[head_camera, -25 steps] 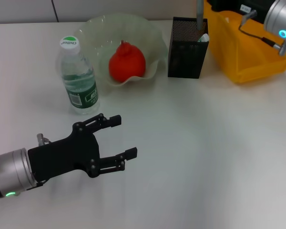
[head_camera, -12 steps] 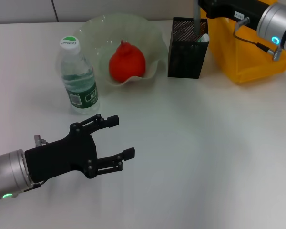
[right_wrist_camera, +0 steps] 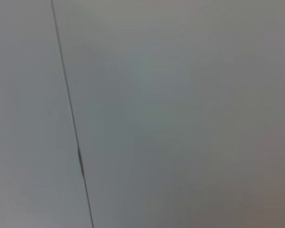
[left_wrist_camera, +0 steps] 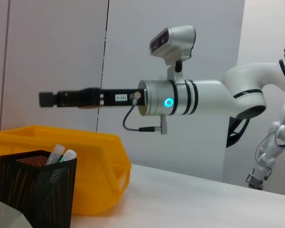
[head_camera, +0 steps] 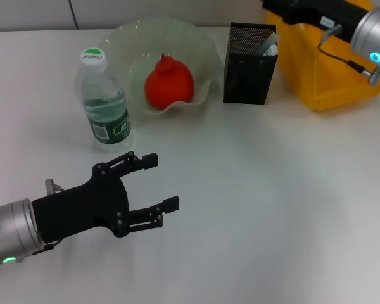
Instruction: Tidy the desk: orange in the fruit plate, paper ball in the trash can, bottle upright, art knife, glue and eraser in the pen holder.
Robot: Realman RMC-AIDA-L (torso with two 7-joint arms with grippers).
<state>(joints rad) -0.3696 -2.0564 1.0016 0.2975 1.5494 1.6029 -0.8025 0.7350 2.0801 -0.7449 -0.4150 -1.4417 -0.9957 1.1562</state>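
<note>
The left gripper point(head_camera: 161, 180) hovers open, low over the near-left desk point(head_camera: 272, 202). The right gripper point(left_wrist_camera: 46, 99), its state unclear, hangs above the pen holder point(head_camera: 249, 63), far right, where the glue point(head_camera: 264, 45) leans

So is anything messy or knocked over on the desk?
Nothing stands out. The bottle stands upright, the orange sits in the fruit plate, and two sticks lean inside the pen holder. The left tool hovers open over bare desk.
</note>
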